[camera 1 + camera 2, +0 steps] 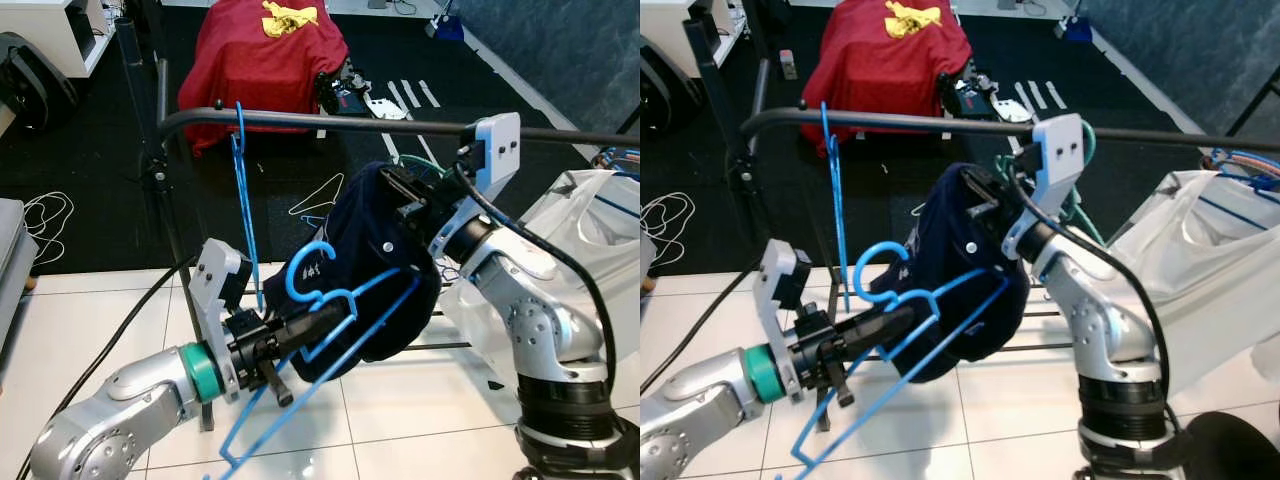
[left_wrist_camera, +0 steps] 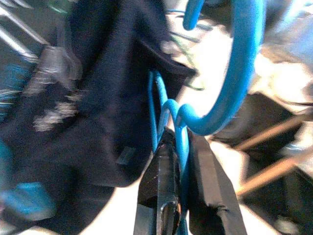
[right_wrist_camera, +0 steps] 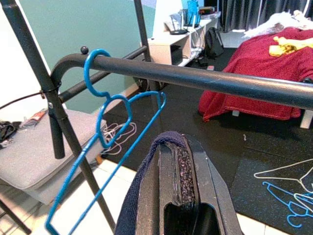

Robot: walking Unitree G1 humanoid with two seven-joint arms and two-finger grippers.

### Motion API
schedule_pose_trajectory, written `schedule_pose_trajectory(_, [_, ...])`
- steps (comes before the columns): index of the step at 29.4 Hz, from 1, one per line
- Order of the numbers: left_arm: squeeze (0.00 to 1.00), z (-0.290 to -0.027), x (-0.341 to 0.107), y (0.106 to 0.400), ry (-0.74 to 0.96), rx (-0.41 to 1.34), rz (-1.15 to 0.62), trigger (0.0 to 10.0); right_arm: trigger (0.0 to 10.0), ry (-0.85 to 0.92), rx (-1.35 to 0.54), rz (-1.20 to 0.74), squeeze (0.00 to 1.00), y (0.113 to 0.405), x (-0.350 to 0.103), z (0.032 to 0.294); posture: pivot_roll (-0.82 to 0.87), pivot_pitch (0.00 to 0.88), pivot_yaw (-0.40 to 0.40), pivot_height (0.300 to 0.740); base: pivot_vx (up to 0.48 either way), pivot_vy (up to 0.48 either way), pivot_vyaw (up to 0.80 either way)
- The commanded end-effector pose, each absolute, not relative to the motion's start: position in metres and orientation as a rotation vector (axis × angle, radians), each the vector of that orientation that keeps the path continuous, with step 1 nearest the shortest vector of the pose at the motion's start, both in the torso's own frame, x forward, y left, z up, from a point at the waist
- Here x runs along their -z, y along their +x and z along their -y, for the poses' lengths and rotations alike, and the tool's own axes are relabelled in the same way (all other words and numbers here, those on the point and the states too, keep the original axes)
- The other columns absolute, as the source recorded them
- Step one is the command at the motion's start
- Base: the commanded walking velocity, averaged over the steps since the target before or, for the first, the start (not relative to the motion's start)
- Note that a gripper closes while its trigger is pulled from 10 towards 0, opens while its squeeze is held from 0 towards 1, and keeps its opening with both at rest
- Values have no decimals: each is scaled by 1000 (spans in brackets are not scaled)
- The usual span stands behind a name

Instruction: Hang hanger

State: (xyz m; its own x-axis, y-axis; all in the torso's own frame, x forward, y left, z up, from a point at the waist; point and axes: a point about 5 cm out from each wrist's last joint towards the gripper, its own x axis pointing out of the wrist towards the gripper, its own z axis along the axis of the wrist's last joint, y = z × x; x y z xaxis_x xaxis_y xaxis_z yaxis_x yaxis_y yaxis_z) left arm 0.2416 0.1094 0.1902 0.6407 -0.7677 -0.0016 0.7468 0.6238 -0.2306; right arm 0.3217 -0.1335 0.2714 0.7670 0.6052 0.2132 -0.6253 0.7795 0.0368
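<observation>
- My left gripper (image 1: 318, 318) is clenched on the neck of a blue hanger (image 1: 330, 300), just below its hook; in the left wrist view the two black fingers (image 2: 168, 186) pinch the blue wire between them.
- My right gripper (image 1: 400, 195) is clamped on the upper edge of a dark navy garment (image 1: 375, 270), whose fabric folds over the fingers in the right wrist view. The garment hangs between my two arms, with only one end of the hanger at its opening.
- By my judgement the step in hand is working the hanger into the garment; the hook sits well below the black bar and is not yet on it.
- The next move calls for getting the hanger properly into the garment; only after that comes raising the left arm until the hook clears the top of the rail, then lowering it over the bar. The right gripper must then let the cloth go or follow up, or it will drag the garment off.
- An empty blue hanger (image 1: 243, 190) already hangs on the rail near its left bend, just above my left wrist; I should set mine down beside it, not onto it.
- The rack's upright post (image 1: 165, 200) stands close by my left arm.
- A white plastic bag (image 1: 590, 230) lies to my right. Beyond the rail is a red blanket (image 1: 262, 55) on a bed, and loose hangers (image 1: 325, 195) lie on the dark floor.
</observation>
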Motion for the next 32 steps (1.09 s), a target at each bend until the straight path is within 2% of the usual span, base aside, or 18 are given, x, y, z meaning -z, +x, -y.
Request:
schedule_pose_trajectory(1, [0, -112, -186, 250, -157, 777, -86, 10000, 10000, 111, -711, 269, 0, 316, -291, 128, -38, 76, -14, 740, 0, 0, 0])
schedule_pose_trajectory(3, [0, -114, -187, 255, -122, 712, -64, 10000, 10000, 88, -715, 279, 0, 314, -298, 126, -40, 73, -16, 740, 0, 0, 0])
schedule_pose_trajectory(8, [0, -117, -188, 256, -84, 689, -47, 10000, 10000, 83, -706, 278, 0, 314, -300, 128, -37, 74, -17, 740, 0, 0, 0])
schedule_pose_trajectory(15, [0, -118, -189, 264, -21, 566, 22, 10000, 10000, 86, -673, 300, 0, 313, -315, 133, -51, 67, -15, 740, 0, 0, 0])
schedule_pose_trajectory(16, [0, -118, -189, 264, -21, 566, 22, 10000, 10000, 86, -673, 300, 0, 313, -315, 133, -51, 67, -15, 740, 0, 0, 0])
schedule_pose_trajectory(18, [0, -126, -194, 256, -11, 617, 14, 10000, 10000, -63, -607, 266, 0, 321, -301, 143, -37, 71, -17, 740, 0, 0, 0])
schedule_pose_trajectory(22, [0, -129, -195, 252, -10, 643, 13, 10000, 10000, -104, -591, 247, 0, 323, -294, 147, -37, 71, -17, 740, 0, 0, 0])
schedule_pose_trajectory(24, [0, -137, -202, 238, -31, 704, 9, 10000, 10000, -205, -568, 185, 0, 328, -270, 151, -20, 75, -16, 740, 0, 0, 0])
schedule_pose_trajectory(27, [0, -142, -206, 232, -19, 706, 13, 10000, 10000, -275, -571, 141, 0, 330, -255, 152, -14, 77, -15, 740, 0, 0, 0])
schedule_pose_trajectory(32, [0, -139, -202, 235, -4, 676, 21, 10000, 10000, -247, -622, 139, 0, 326, -258, 146, -19, 76, -15, 740, 0, 0, 0])
